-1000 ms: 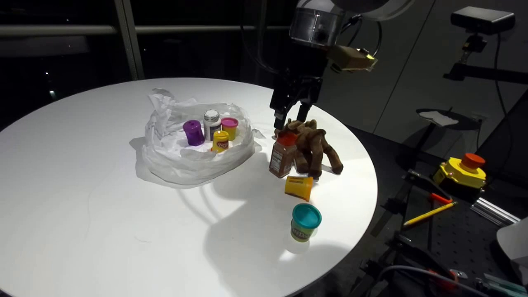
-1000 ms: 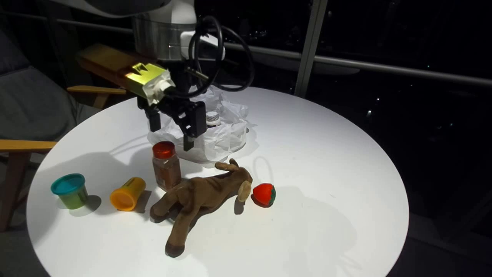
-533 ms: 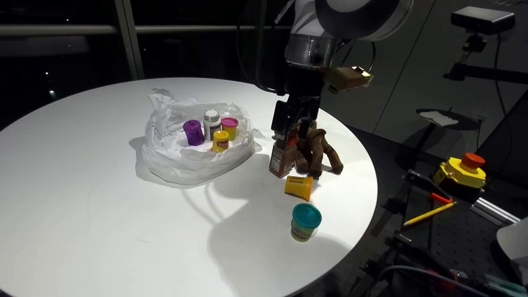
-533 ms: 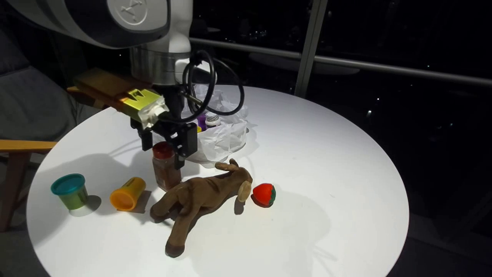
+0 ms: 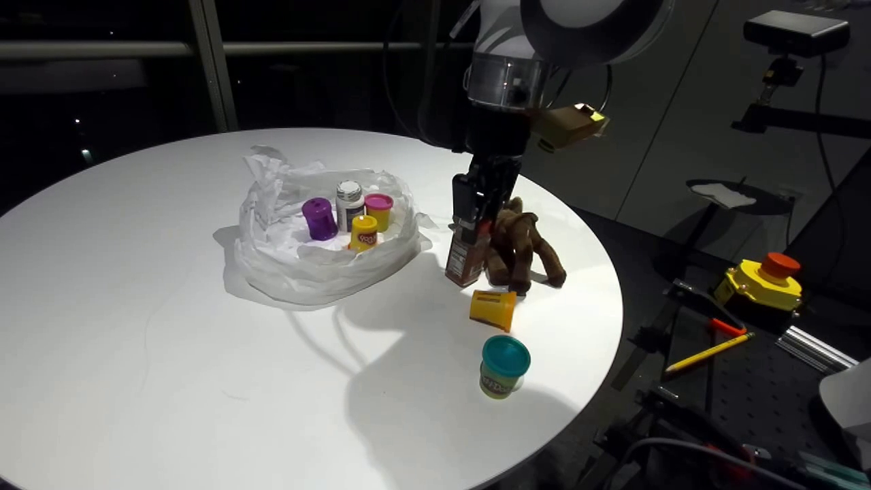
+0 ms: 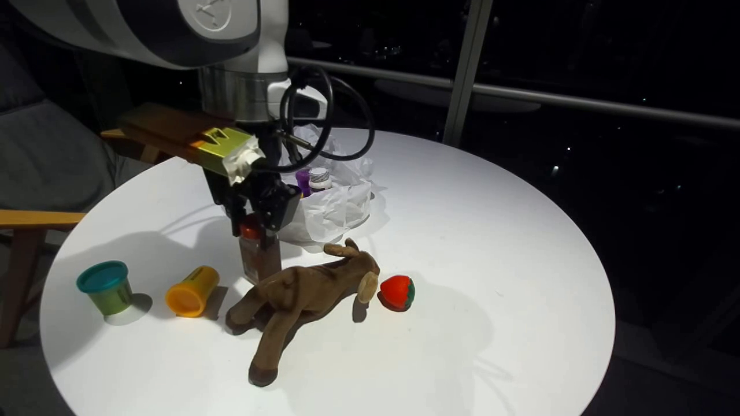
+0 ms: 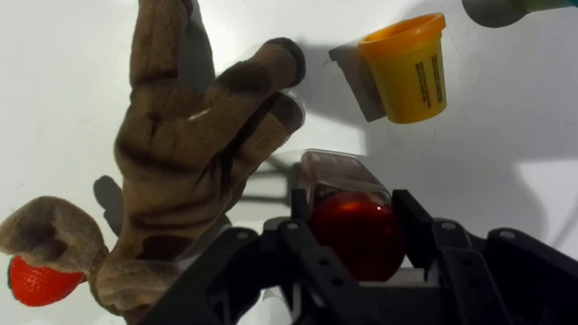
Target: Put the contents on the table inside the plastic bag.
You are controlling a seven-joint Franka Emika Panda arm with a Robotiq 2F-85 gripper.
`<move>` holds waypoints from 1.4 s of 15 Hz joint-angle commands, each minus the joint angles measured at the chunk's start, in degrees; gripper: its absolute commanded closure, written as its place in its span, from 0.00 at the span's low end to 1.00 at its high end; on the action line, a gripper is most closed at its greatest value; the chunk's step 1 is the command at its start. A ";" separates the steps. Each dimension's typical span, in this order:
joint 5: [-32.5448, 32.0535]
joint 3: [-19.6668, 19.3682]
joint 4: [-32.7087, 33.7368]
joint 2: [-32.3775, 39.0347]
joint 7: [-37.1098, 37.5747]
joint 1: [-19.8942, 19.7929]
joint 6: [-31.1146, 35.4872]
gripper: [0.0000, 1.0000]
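My gripper (image 7: 351,203) is shut on the red-lidded jar (image 6: 260,263), one finger on each side of its lid. The jar is nearly upright at the table; I cannot tell whether its base touches. Beside it lies a brown plush animal (image 6: 306,289), with a red strawberry (image 6: 398,292) by its head. An orange-yellow tub (image 5: 491,309) rests on its side, and a teal-lidded tub (image 5: 505,367) stands beyond it. The white plastic bag (image 5: 326,272) is spread wide, holding a purple container (image 5: 320,219), a white bottle (image 5: 350,207), a pink-lidded tub (image 5: 378,212) and a yellow tub (image 5: 364,233).
The round white table (image 5: 170,381) has its edge close to the plush animal and the teal-lidded tub. In an exterior view a chair (image 6: 46,150) stands past the table, and a dark side bench with a yellow-and-red stop button (image 5: 762,282) is off the table.
My gripper came down over the jar and its fingers drew together on the lid. The jar has shifted slightly towards the plush animal. Everything else stays put.
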 commanded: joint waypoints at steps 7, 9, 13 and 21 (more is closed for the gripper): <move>-10.88 0.16 9.52 -8.09 7.66 2.81 -11.55 0.81; -10.20 1.67 15.25 -6.58 6.63 3.04 -14.53 0.81; -8.68 3.68 24.51 0.70 4.12 3.59 -15.36 0.81; -10.05 3.36 37.61 17.24 1.93 5.87 -12.63 0.81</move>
